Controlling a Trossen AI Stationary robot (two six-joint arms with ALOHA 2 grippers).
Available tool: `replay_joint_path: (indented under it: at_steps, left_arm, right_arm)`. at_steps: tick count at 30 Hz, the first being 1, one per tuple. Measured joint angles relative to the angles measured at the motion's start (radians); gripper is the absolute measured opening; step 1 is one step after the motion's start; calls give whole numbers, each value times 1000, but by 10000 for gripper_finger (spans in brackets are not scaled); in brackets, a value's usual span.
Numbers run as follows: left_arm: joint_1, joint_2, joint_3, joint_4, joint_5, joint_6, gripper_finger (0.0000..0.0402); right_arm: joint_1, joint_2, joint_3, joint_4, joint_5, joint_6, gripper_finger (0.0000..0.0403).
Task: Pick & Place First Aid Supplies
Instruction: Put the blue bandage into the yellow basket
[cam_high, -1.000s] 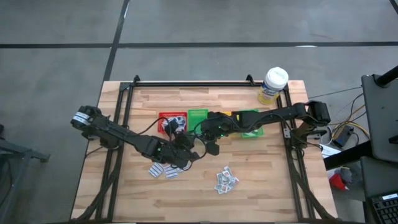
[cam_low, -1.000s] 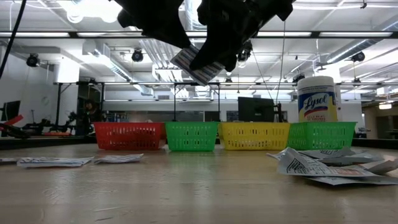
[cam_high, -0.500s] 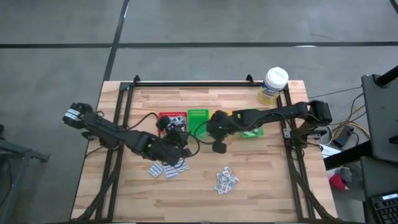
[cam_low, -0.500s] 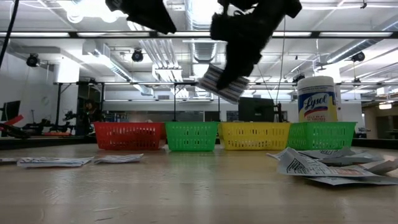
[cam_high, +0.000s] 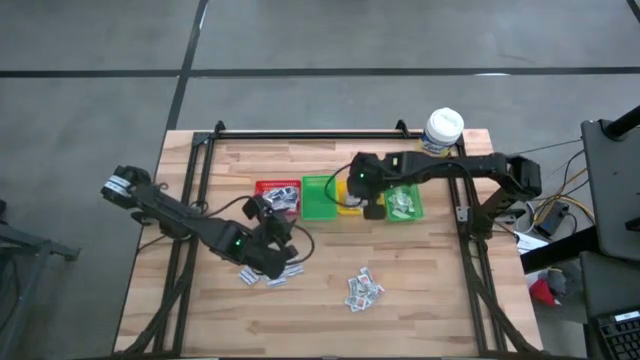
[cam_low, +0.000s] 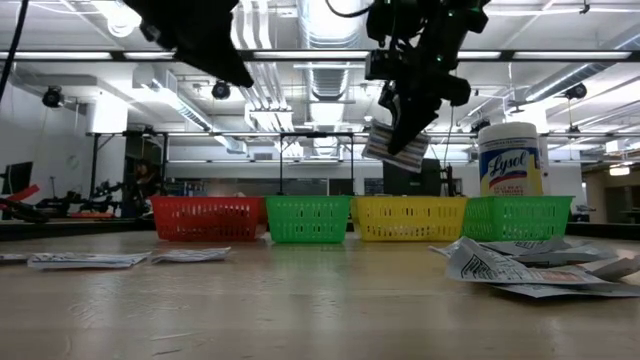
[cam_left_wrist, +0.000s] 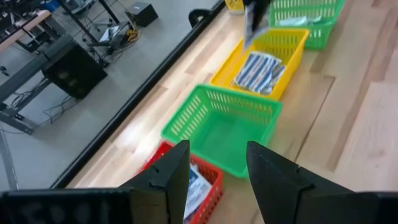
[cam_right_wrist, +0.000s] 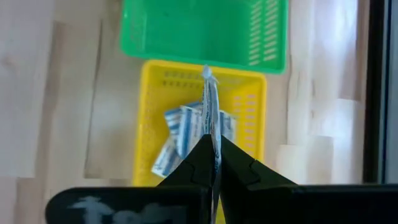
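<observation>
The right end effector (cam_low: 403, 128), pinching a striped packet (cam_low: 394, 146), is now hanging over the yellow bin (cam_high: 352, 195), having carried it across from mid-desk. The left end effector (cam_high: 283, 243), fingers spread and empty, is hovering above the packets (cam_high: 262, 274) on the desk (cam_high: 450, 290).

1. Four bins stand touching in a row: red bin (cam_high: 277, 192), green bin (cam_high: 318, 196), yellow bin (cam_low: 408, 217), second green bin (cam_high: 404, 203).
2. The right gripper (cam_high: 373, 207) hangs over the yellow bin, blocking it from above.
3. Bare wood (cam_high: 440, 280) lies open beside the loose packets (cam_high: 362, 289).
</observation>
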Motion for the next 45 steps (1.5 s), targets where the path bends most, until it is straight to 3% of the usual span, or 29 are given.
replay_joint_path:
  at_steps: [6,14,21,30,35,45]
  left_arm:
    - [-30,0,-70,1,-4,-47,159]
    - [-51,-23,-143,15,-3,-109,159]
    - [-54,-120,-227,110,-3,-90,159]
    - [-56,-276,-440,487,105,111,159]
    - [-56,-325,-524,631,144,169,159]
    - [-57,-336,-556,663,164,167,159]
  right_arm:
    - [-89,4,0,-17,-146,-63,8]
    - [-146,8,0,-23,-260,-105,8]
    - [-149,55,1,-31,-282,-113,8]
    - [-161,95,0,-61,-301,-128,8]
    - [-180,99,0,-73,-362,-131,8]
    - [-188,173,0,-66,-364,-134,8]
